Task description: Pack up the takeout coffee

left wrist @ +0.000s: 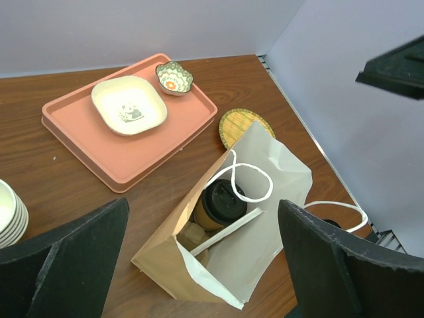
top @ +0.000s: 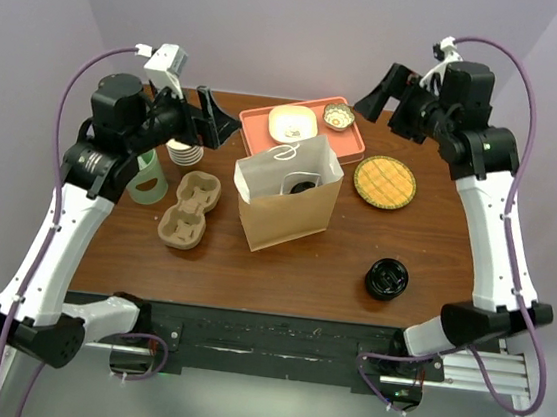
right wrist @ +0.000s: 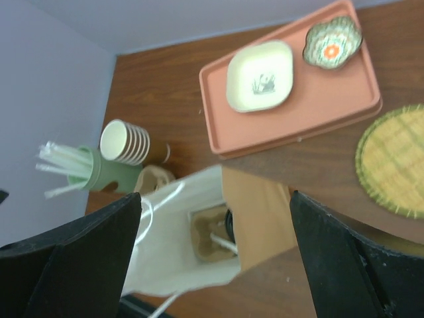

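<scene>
In the top view, the coffee cup [left wrist: 224, 202] stands upright inside the bag [top: 287, 204], lower right of the nearer left hand [top: 218, 121]. That hand and the right hand [top: 389, 100] are spread, empty.

We are seeing the takeout coffee [left wrist: 222, 202], a small brown cup under a round black lid, sitting upright deep inside the open brown paper bag [left wrist: 278, 172], which is standing mid-desk.
</scene>
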`<state>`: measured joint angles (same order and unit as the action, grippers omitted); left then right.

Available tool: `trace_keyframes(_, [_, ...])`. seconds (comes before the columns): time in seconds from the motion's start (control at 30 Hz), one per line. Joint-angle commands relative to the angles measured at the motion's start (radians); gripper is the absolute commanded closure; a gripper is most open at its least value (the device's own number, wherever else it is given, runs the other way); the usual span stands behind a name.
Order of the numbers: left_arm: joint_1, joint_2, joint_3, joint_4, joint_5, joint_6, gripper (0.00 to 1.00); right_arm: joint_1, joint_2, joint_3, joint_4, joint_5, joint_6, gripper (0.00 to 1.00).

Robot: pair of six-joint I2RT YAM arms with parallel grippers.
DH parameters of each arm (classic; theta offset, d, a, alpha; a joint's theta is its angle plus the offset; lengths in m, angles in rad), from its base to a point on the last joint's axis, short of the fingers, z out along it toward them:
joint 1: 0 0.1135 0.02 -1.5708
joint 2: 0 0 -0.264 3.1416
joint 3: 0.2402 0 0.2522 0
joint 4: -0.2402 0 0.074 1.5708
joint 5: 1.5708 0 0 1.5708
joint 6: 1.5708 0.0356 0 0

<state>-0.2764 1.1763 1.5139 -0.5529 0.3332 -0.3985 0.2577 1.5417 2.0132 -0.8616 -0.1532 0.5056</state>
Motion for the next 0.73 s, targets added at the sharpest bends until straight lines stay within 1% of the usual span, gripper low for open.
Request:
trace_keyframes(0.0, [-0.003,-0.082,-0.095,0.142,0.015,-0.022,0.00,-0.003,-0.155,-0.112,-0.039,-0.129,0.080,0.01])
trace_keyframes(0.07, [-0.003,-0.128,-0.139,0.205,0.021,-0.051,0.00,-0.003,-0.198,-0.161,-0.005,-0.146,0.082,0.01])
trace_keyframes(0.2, [-0.003,-0.197,-0.282,0.329,0.020,-0.074,0.00,-0.002,-0.282,-0.278,0.053,-0.149,0.042,0.01])
trace_keyframes(0.23, [-0.003,-0.202,-0.293,0.353,0.021,-0.076,0.00,-0.002,-0.296,-0.287,0.058,-0.140,0.039,0.01])
trace_keyframes(0.33, [-0.003,-0.201,-0.293,0.350,0.027,-0.083,0.00,-0.002,-0.305,-0.312,0.055,-0.152,0.036,0.01])
trace_keyframes(0.47, [-0.003,-0.204,-0.319,0.363,0.046,-0.082,0.00,-0.003,-0.353,-0.372,0.123,-0.204,0.050,0.01])
trace_keyframes(0.53, [-0.003,-0.204,-0.325,0.372,0.050,-0.077,0.00,-0.002,-0.370,-0.402,0.141,-0.203,0.051,0.01])
trace_keyframes(0.7, [-0.001,-0.196,-0.327,0.380,0.049,-0.074,0.00,-0.002,-0.377,-0.393,0.154,-0.183,0.047,0.01])
